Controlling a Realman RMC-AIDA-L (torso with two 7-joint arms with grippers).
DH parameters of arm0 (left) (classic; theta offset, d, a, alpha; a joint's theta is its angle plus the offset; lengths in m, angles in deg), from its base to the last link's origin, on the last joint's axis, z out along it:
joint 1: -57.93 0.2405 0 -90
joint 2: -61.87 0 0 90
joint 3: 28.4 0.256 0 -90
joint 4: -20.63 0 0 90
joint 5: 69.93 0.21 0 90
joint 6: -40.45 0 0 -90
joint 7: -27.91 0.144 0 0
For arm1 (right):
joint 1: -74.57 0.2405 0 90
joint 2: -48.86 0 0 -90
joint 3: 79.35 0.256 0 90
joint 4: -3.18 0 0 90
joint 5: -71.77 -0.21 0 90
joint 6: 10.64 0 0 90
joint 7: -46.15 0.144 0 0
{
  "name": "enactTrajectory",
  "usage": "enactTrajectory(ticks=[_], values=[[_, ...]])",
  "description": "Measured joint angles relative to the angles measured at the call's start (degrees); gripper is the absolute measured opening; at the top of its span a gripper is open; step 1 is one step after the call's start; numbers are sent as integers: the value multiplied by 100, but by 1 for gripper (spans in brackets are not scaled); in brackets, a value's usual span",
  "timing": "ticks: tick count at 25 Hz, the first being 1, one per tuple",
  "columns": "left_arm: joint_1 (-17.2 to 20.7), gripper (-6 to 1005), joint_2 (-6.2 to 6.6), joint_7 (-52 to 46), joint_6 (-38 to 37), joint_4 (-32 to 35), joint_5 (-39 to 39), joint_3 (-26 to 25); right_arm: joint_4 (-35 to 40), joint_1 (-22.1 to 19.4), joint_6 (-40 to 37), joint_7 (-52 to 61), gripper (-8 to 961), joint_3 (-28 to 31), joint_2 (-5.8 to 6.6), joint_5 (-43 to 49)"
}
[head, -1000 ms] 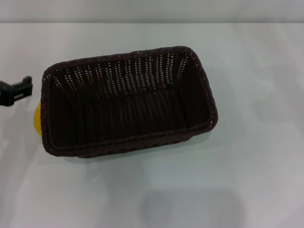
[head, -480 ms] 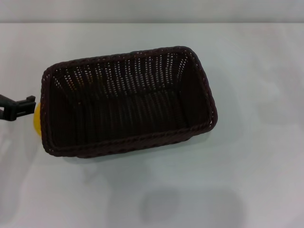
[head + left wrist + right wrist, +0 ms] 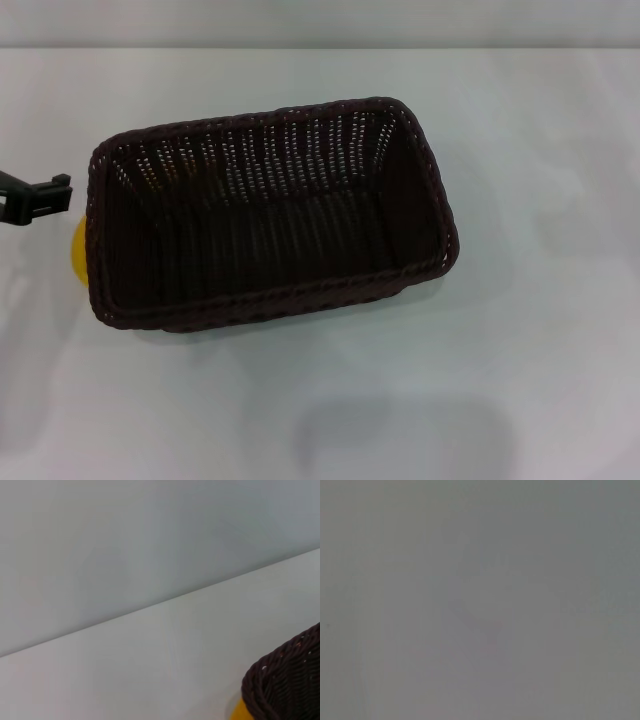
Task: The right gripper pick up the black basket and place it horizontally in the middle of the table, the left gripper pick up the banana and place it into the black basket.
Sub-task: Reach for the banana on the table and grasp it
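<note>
Basket lies lengthwise mid-table, banana outside it.

The basket (image 3: 270, 215) sits upright on the table (image 3: 540, 380), its long side across the view. The banana (image 3: 77, 246) peeks out on the table against the basket's left end. The left gripper (image 3: 35, 197) hovers just left of that end, near the banana; whether it is spread or pressed together cannot be told.

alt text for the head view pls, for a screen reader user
A large black basket, empty inside, sits lengthwise across the middle of a white table. A sliver of yellow banana shows on the table just outside the basket's left end, mostly hidden by it. Part of the left gripper enters at the left edge, just above the banana.
</note>
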Motion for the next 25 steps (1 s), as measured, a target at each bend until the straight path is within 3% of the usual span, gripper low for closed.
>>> enactTrajectory(ticks=[11,25], values=[[-226,872,-4,-398,216,-2,347,70,56,-69,22,69,858,0,-19,-9],[-159,872,-12,-589,-161,-225,401,186,33,-63,20,59,858,0,-4,-9]])
